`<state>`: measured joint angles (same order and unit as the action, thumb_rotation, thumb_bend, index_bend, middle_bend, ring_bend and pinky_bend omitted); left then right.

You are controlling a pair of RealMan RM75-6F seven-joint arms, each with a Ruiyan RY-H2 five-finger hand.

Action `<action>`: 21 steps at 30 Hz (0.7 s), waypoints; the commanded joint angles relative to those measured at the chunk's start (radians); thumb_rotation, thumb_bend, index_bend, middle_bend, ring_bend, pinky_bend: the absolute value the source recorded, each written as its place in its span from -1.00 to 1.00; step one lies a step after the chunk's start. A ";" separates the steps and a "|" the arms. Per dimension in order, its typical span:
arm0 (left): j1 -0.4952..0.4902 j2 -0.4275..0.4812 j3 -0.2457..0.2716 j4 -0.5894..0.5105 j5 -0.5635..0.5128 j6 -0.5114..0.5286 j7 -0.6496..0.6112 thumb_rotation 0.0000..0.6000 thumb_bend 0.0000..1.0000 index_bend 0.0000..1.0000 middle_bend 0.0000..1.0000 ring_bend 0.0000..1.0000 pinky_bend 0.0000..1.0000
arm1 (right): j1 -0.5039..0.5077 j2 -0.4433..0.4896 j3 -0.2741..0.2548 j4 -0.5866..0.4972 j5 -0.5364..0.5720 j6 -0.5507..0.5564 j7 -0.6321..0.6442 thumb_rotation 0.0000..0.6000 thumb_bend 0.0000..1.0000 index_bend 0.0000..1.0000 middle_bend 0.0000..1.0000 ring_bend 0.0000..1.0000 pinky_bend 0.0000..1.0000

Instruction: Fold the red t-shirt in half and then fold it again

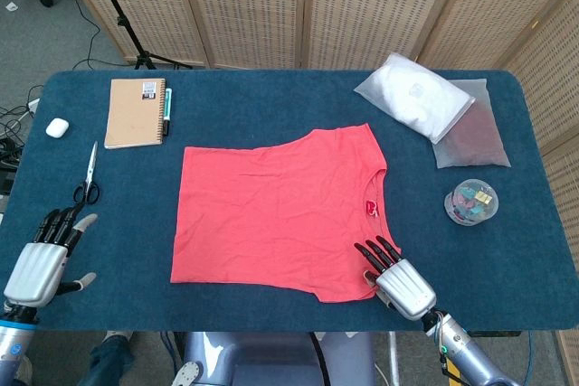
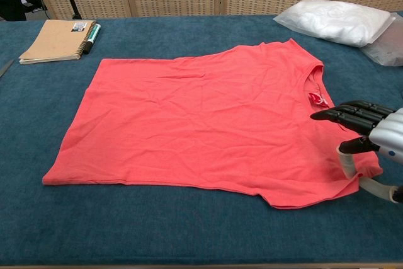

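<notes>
**At counter centre: red t-shirt flat, no fold made**

On the blue counter [image 1: 271, 314] the red t-shirt [image 1: 276, 210] lies spread; both folds remain. Right robot hand [image 2: 368, 140] pinches its near sleeve corner, lifting slightly. Left robot hand [image 1: 45, 255] hovers released, beside scissors [image 1: 88, 178].

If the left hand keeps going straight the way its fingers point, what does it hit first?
Probably the scissors: the left hand points up-table and slightly rightward, with only bare table between them. Its height above the table is unclear.
</notes>
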<state>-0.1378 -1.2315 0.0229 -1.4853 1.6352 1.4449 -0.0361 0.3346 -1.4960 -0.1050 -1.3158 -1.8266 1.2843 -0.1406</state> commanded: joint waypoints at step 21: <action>-0.120 -0.275 0.043 0.181 0.081 -0.135 -0.022 1.00 -1.00 -0.01 -1.00 -1.00 -1.00 | 0.007 0.013 0.000 -0.018 0.029 0.001 -0.010 1.00 -0.07 0.12 -0.86 -1.00 -1.00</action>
<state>-0.2495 -1.4966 0.0676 -1.3058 1.7223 1.3213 -0.0677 0.3416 -1.4830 -0.1051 -1.3339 -1.7974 1.2857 -0.1505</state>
